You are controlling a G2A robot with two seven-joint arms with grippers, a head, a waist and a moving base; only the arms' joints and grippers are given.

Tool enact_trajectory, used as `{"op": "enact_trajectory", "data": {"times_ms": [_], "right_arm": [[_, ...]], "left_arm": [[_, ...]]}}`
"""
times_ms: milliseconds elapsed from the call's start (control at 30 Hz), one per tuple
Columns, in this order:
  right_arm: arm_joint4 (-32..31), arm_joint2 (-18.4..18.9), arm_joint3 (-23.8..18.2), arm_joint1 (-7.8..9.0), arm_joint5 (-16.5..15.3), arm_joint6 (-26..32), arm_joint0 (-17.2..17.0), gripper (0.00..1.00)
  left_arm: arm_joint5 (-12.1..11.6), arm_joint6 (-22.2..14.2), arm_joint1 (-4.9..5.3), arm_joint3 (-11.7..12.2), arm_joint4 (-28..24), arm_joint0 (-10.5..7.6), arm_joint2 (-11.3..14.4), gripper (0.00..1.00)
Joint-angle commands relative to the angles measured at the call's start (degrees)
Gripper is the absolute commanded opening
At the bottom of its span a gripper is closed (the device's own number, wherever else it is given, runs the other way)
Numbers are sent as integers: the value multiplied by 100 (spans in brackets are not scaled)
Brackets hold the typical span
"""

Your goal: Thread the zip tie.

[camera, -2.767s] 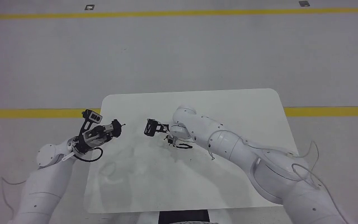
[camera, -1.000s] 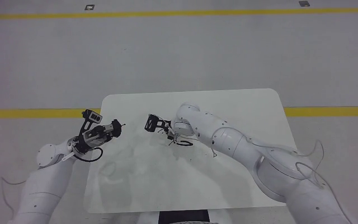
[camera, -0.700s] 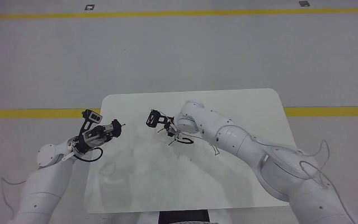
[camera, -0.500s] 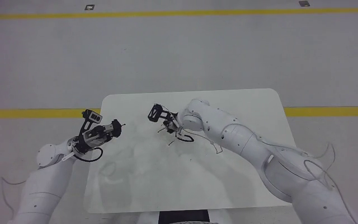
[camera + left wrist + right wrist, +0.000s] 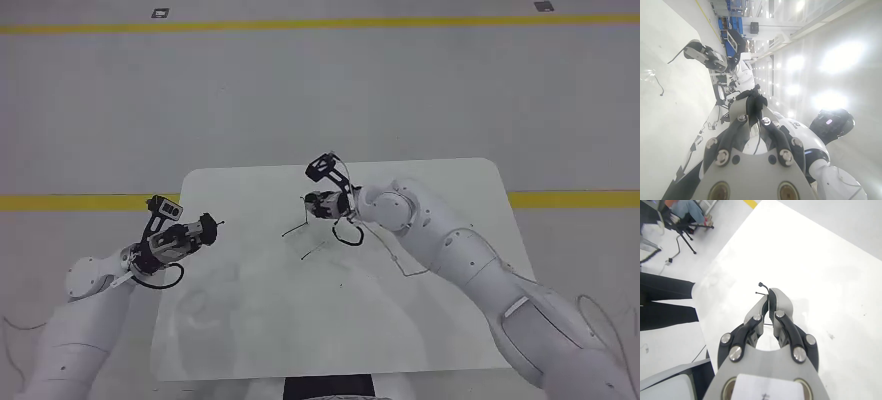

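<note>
My right gripper (image 5: 310, 201) hangs above the far middle of the white table (image 5: 440, 200), shut on a thin black zip tie (image 5: 763, 287). Its head and a fine tip stick out past the fingertips (image 5: 780, 294). In the left wrist view the right gripper (image 5: 686, 50) shows farther off, with the tie's strip (image 5: 675, 57) trailing down toward the table. My left gripper (image 5: 210, 228) sits over the table's left edge, shut on a small black piece (image 5: 753, 102) that I cannot identify. A second black tie (image 5: 658, 83) lies loose on the table.
The table's left edge and near corner (image 5: 702, 321) lie well to the left of the right gripper, with floor beyond. A black tripod (image 5: 687, 237) and cables stand on that floor. The table's right half (image 5: 450, 260) is bare.
My right gripper has swung from the table's middle left toward the far side and to the right, carrying the zip tie. The left arm has not moved.
</note>
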Motion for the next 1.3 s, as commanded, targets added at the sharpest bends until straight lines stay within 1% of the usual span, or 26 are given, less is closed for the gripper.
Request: {"op": "enact_trajectory", "data": {"times_ms": [0, 100, 600, 667, 733, 833, 900, 967, 1033, 1067, 1133, 1267], "right_arm": [[35, 205, -217, 108, 0, -23, -177, 0], [124, 442, -548, 241, 0, 35, -421, 0], [124, 442, -548, 241, 0, 35, -421, 0], [99, 455, -583, 241, 32, -48, -479, 0], [154, 522, -656, 243, 40, -125, -542, 0], [427, 672, -738, 254, 0, -203, -650, 0], [508, 763, -800, 264, 15, -294, -719, 0], [606, 856, -912, 273, 59, -394, -815, 0], [681, 931, -1029, 278, 131, -516, -920, 0], [737, 980, -1111, 281, 167, -592, -988, 0], [776, 1045, -1225, 286, 228, -707, -1084, 0], [937, 1165, -1465, 284, 301, -912, -1294, 0]], "left_arm": [[0, 0, 0, 0, 0, 0, 0, 0], [0, 0, 0, 0, 0, 0, 0, 0], [0, 0, 0, 0, 0, 0, 0, 0], [0, 0, 0, 0, 0, 0, 0, 0], [76, 169, -10, -120, 30, 39, 56, 0], [46, 353, -20, -195, 111, 125, 103, 0], [7, 512, -35, -184, 143, 146, 158, 0], [2, 714, -66, -156, 22, 171, 235, 0], [0, 885, -88, -140, 108, 169, 276, 0], [0, 978, -114, -121, 46, 179, 329, 0], [0, 1110, -144, -83, 111, 147, 369, 0], [0, 1334, -241, 8, 176, 58, 501, 0]]}}
